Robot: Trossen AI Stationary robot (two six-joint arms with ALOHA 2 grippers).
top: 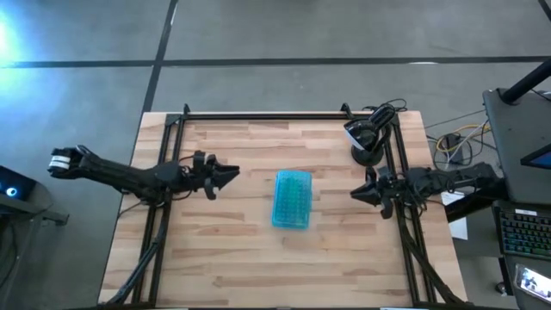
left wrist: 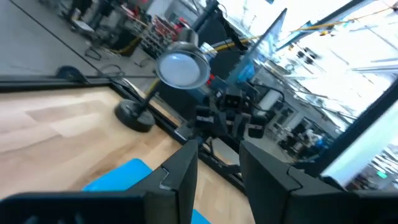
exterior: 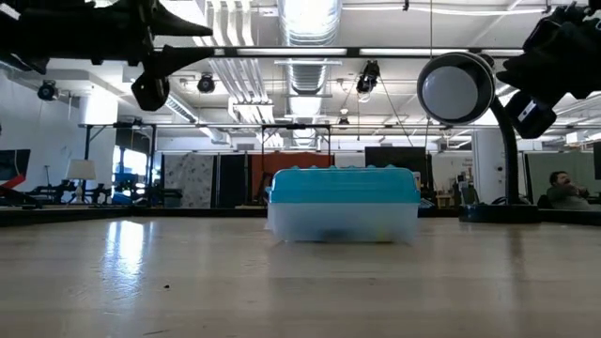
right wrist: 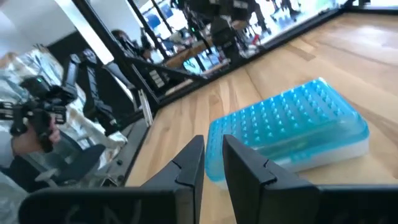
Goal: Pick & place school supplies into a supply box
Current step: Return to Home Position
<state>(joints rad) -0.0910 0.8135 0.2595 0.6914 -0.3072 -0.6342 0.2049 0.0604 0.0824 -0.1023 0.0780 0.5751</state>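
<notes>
The supply box [top: 291, 199] stands on its base at the middle of the wooden table, its clear body [exterior: 343, 225] covered by the knobbed teal lid [right wrist: 289, 121]. Dim yellowish and dark shapes show through the clear wall; I cannot tell what they are. No school supplies lie loose on the table. My left gripper [top: 231, 176] hovers left of the box, open and empty, pointing at it. My right gripper [top: 355, 194] hovers right of the box, its fingers [right wrist: 189, 165] a narrow gap apart with nothing between them.
A black desk lamp [top: 363, 142] with a round head [exterior: 455, 89] stands at the far right of the table. Black frame rails [top: 258, 116] run along the far edge and both sides. A keyboard [top: 525, 232] sits off the table's right. A person [right wrist: 25, 130] sits beyond the table.
</notes>
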